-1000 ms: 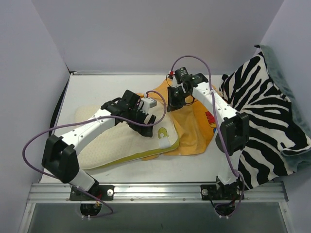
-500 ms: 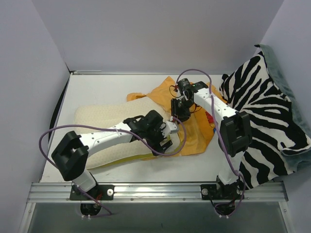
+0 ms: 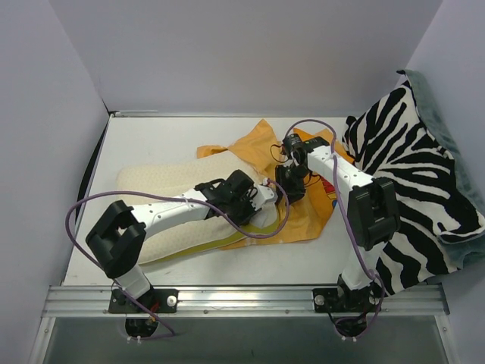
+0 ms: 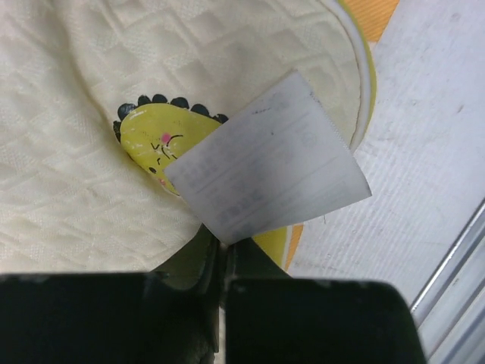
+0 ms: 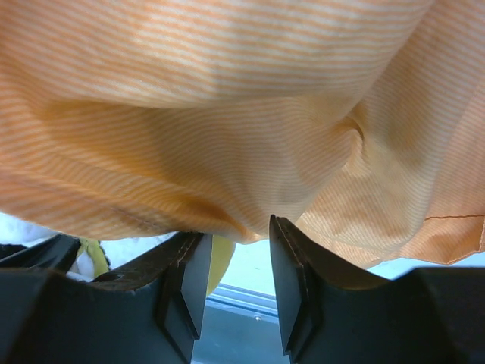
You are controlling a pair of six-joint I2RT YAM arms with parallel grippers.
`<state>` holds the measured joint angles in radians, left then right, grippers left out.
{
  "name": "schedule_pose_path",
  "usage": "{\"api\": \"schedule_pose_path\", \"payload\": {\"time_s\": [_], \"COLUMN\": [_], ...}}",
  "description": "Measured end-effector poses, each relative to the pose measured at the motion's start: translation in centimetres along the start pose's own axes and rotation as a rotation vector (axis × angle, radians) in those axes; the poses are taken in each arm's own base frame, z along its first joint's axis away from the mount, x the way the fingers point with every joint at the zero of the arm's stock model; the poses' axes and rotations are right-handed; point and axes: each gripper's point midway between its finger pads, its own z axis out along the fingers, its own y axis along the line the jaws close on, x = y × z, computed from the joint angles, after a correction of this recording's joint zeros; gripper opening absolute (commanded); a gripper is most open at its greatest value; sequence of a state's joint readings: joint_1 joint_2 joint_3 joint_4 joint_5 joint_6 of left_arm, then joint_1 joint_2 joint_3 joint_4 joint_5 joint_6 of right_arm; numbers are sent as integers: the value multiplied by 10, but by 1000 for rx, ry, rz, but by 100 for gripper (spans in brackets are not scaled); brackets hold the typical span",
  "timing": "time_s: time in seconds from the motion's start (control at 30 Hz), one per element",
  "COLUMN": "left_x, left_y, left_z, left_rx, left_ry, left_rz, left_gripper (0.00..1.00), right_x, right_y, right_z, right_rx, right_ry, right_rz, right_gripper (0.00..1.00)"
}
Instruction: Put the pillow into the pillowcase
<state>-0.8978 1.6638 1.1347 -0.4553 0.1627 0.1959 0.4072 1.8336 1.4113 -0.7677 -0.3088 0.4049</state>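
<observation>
Left gripper [image 3: 261, 199] now sits lower, at the corner of the pillow [image 3: 155, 179], pinched tight on it | pillow lies left of the pillowcase [image 3: 307, 216], corner on it | right gripper [image 5: 236, 277] fingers apart, cloth loose | risk: opening flops shut, pillow just pushes cloth
</observation>
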Motion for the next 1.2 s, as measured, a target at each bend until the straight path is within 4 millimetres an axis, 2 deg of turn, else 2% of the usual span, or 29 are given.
{"api": "schedule_pose_path", "payload": {"time_s": [0.13,0.17,0.2,0.23,0.3,0.37,0.5,0.6,0.7,0.77,0.83,0.97,1.03,1.07,1.17,1.2], "left_x": [-4,-5,-6,-7,-8,-10,-11,-15,-27,-38,-50,-69,-72,-69,-60,-61], "left_y": [0,0,1,1,5,15,51,78,93,93,90,70,55,49,40,37], "left_z": [-6,-7,-8,-9,-12,-17,-27,-32,-28,-19,-9,5,9,9,-1,-9], "left_rx": [32,37,42,46,49,39,-38,-127,-172,-163,-147,-93,-46,-31,13,25], "left_ry": [-27,-32,-37,-41,-54,-74,-110,-122,-136,-141,-147,-179,-200,-198,-221,-242], "left_rz": [-64,-78,-91,-106,-143,-195,-332,-409,-487,-529,-542,-519,-499,-522,-534,-535], "left_gripper": [0,0,0,0,0,0,0,0,0,0,0,0,11,26,46,60], "right_x": [-2,-3,-4,-5,-5,-6,0,3,0,-2,-4,-9,-24,-30,-42,-43], "right_y": [2,2,4,5,7,8,8,16,36,52,65,74,77,78,77,76], "right_z": [1,1,2,3,7,9,3,-19,-55,-77,-90,-86,-78,-74,-57,-51], "right_rx": [4,5,6,5,11,16,9,-34,-130,-191,-233,-246,-250,-250,-255,-255], "right_ry": [-11,-17,-22,-27,-31,-37,-49,-91,-178,-229,-254,-230,-212,-200,-162,-143], "right_rz": [3,2,-1,-5,-6,1,7,7,-22,-55,-81,-79,-45,-24,46,68], "right_gripper": [32,27,15,7,0,0,0,0,0,0,0,0,0,0,0,0]}}
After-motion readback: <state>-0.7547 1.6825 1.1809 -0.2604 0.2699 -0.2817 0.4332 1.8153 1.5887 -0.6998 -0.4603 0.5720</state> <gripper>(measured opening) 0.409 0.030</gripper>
